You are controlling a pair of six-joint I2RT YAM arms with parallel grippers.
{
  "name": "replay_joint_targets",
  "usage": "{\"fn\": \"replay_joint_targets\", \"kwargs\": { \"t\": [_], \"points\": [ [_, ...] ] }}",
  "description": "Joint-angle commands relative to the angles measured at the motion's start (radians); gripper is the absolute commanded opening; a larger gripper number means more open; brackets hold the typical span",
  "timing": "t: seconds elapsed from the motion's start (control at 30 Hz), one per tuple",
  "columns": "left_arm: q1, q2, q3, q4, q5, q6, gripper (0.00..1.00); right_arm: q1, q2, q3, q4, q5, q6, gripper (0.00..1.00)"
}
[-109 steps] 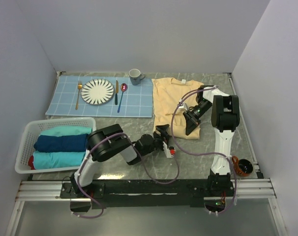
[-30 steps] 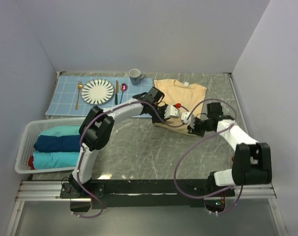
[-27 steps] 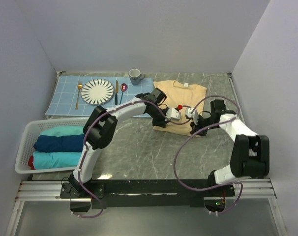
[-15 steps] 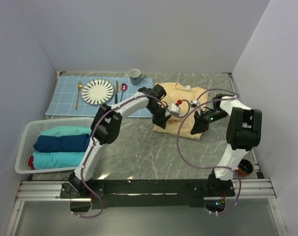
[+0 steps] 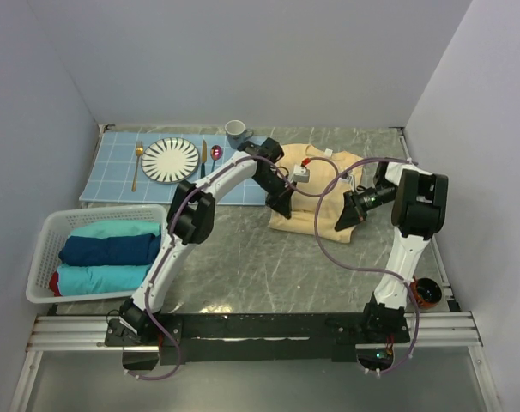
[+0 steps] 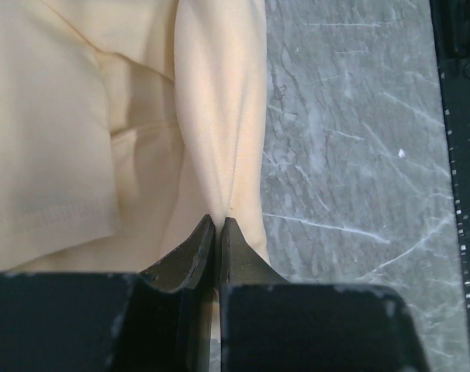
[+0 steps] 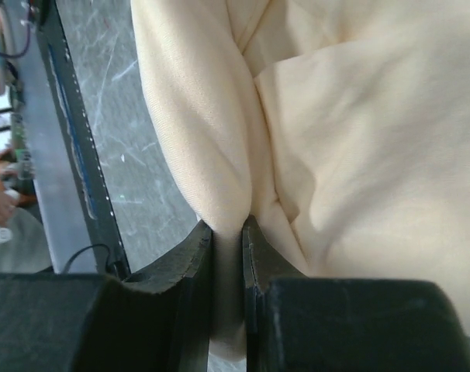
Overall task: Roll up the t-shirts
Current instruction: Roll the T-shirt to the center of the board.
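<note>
A pale yellow t-shirt (image 5: 299, 219) lies at the back right of the table, its near edge bunched into a thick fold. My left gripper (image 5: 280, 206) is at the fold's left end. In the left wrist view it (image 6: 218, 223) is shut on a ridge of the yellow cloth (image 6: 219, 116). My right gripper (image 5: 341, 221) is at the fold's right end. In the right wrist view it (image 7: 227, 229) is shut on a thicker pinch of the cloth (image 7: 351, 132). Teal (image 5: 105, 228) and navy (image 5: 105, 249) t-shirts lie rolled in a basket.
The white basket (image 5: 45, 236) stands at the near left. At the back left a blue grid placemat (image 5: 238, 182) carries a plate (image 5: 170, 160) and cutlery, with a grey cup (image 5: 236, 131) beside it. Purple cables loop over the marble table (image 5: 243, 266). A small orange and black object (image 5: 427, 293) sits at the near right.
The left jaws have closed on the shirt's near edge. The left arm has swung and stretched toward the back while both grippers stayed at that edge, which is now bunched higher.
</note>
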Motion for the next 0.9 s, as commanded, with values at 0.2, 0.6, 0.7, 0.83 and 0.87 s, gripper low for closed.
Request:
{"fn": "replay_joint_targets", "kwargs": {
  "t": [0.2,0.6,0.7,0.83,0.87],
  "points": [
    [0.142,0.063,-0.033,0.144,0.042,-0.344,0.01,-0.053,0.140,0.131,-0.110,0.154,0.095,0.06],
    [0.160,0.051,-0.118,0.264,-0.045,-0.383,0.01,-0.059,0.260,0.240,-0.105,0.223,0.281,0.07],
    [0.160,-0.004,-0.157,0.264,-0.070,-0.385,0.21,-0.055,0.251,0.224,-0.094,0.235,0.288,0.07],
    [0.159,-0.232,-0.358,0.474,-0.206,-0.409,0.41,-0.038,0.255,0.196,-0.094,0.264,0.293,0.06],
    [0.153,-0.382,-0.441,0.564,-0.249,-0.437,0.46,-0.036,0.249,0.191,-0.082,0.269,0.299,0.06]
  ]
}}
